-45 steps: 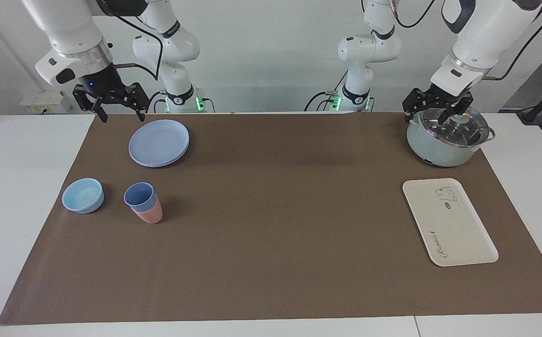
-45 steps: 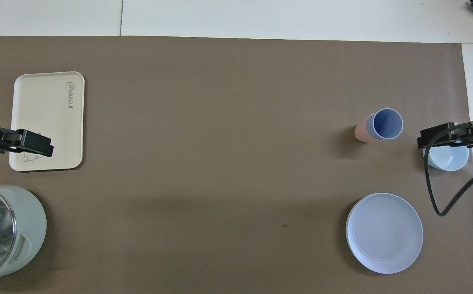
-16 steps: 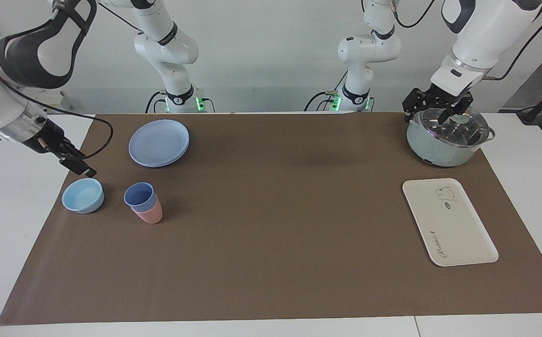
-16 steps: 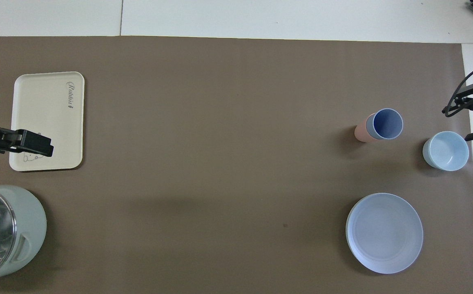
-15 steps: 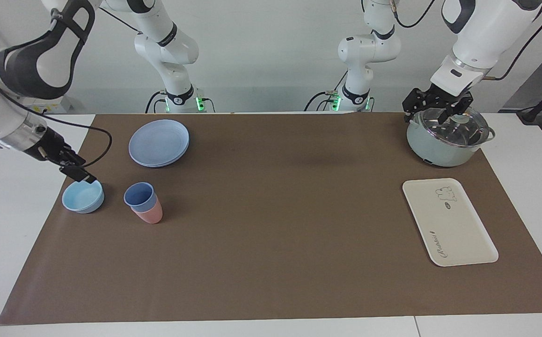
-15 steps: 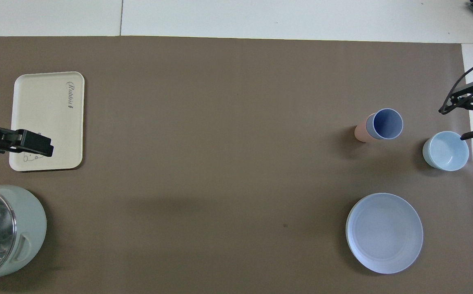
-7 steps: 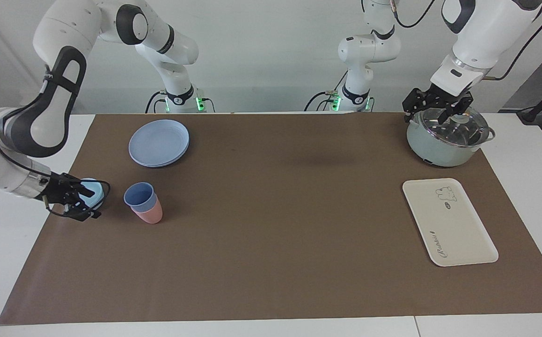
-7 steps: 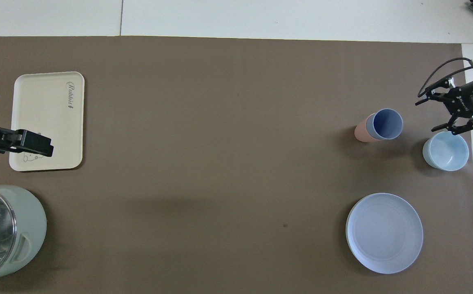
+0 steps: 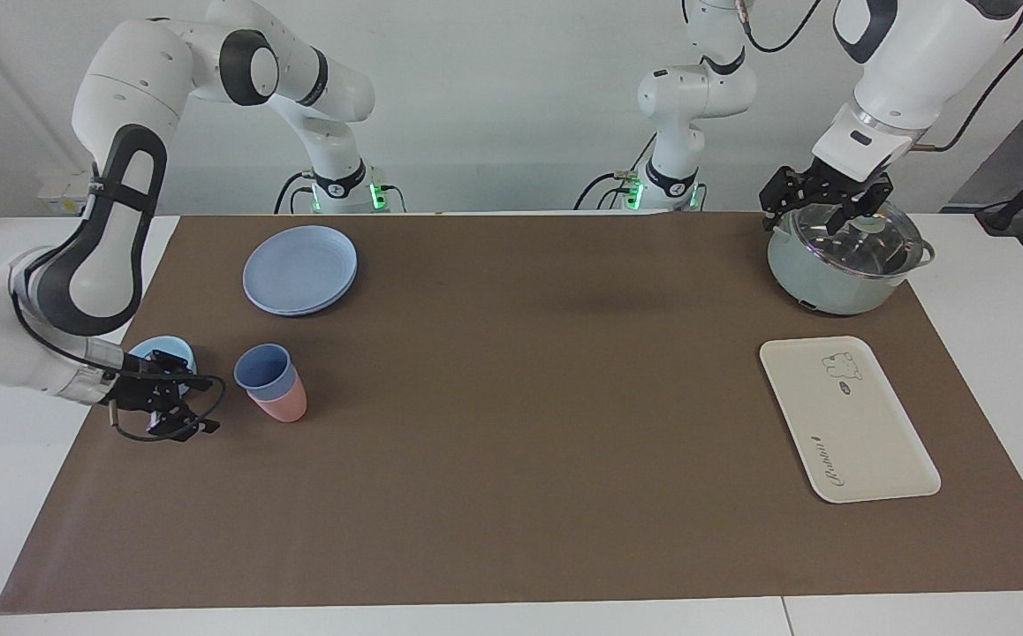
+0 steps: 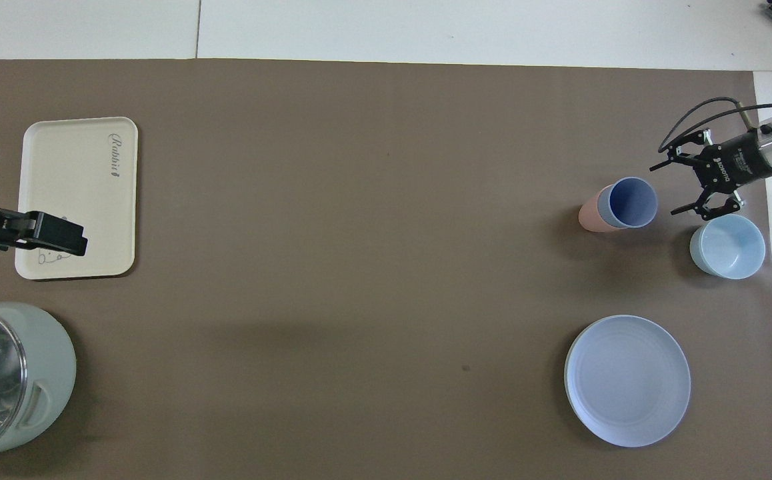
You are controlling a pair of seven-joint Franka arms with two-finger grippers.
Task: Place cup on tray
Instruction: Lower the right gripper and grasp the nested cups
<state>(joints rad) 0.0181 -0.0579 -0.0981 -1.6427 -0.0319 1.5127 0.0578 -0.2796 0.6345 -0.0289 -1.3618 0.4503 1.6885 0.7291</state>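
The right claw (image 9: 198, 404) hangs low over the brown mat at the right arm's end of the tabletop (image 9: 511, 442), its two fingers spread apart and holding nothing, pointed sideways toward the blue cup (image 9: 264, 371). The cup stands upright, mouth up, nested in a pink cup (image 9: 282, 406) of like size, and it lies just beside the claw's open mouth, toward the middle of the tabletop, with a clear gap between them. In the overhead view the spread fingers (image 10: 678, 210) sit level with the cup's rim (image 10: 633, 202), so a straight push along the claw's own line would seem to bring the cup between them. The light-blue bowl (image 10: 727, 247) sits close by the claw, slightly nearer to the robots than the cup. The cream tray (image 9: 847, 420) lies well apart at the left arm's end, so the right arm is plainly the nearer to the cup and the left arm the nearer to the tray. The left claw (image 9: 825, 201) waits high near the cream tray, open and empty.
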